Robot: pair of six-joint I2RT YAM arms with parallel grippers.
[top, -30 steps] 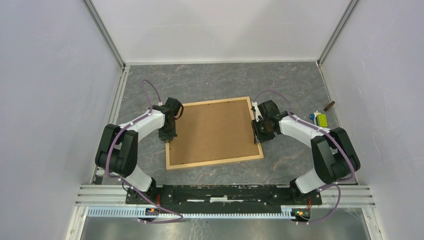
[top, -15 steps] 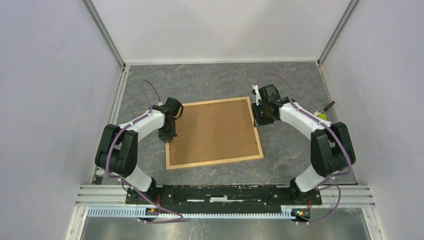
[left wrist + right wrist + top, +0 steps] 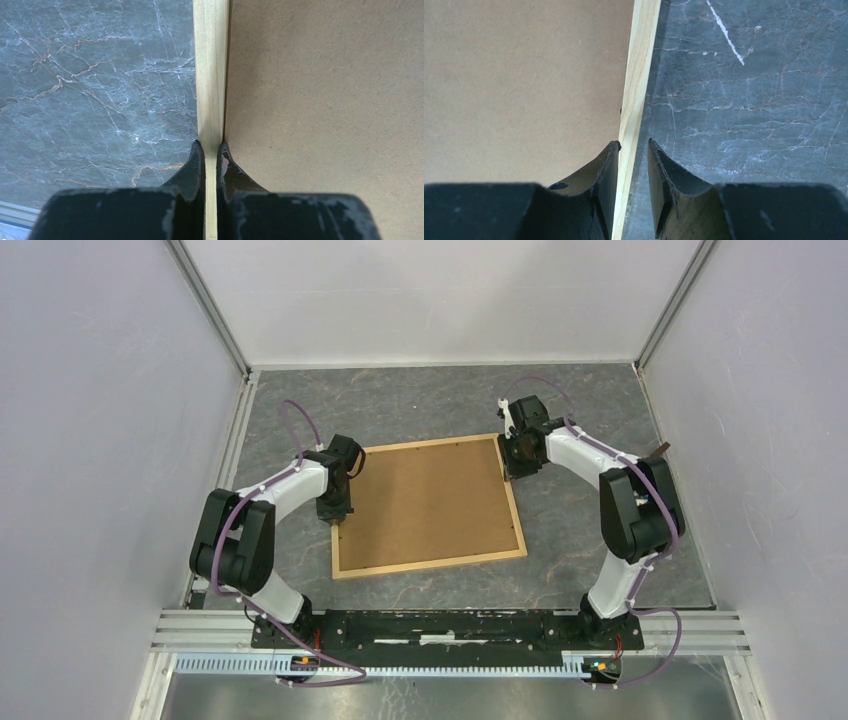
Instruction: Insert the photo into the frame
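Dark grey marbled surface [image 3: 420, 400], pale and rust veins throughout. Plain pale walls [image 3: 440, 300] closed the left, far and right edges. Metal posts [image 3: 212, 315] stood at both far corners. Aluminium rail [image 3: 700, 628] ran along near edge. Even, soft light.

The frame [image 3: 430, 564] lies flat on the grey marbled table [image 3: 420, 400]. Its light wood rails enclose a brown backing board [image 3: 425, 500], which faces up. The left gripper [image 3: 337, 516] is down at the frame's left rail, about midway along it. The right gripper [image 3: 511, 470] is down at the right rail, near the far corner. Jaw positions cannot be made out from above. A small brown object [image 3: 658, 451] lies by the right wall, well apart from the frame.
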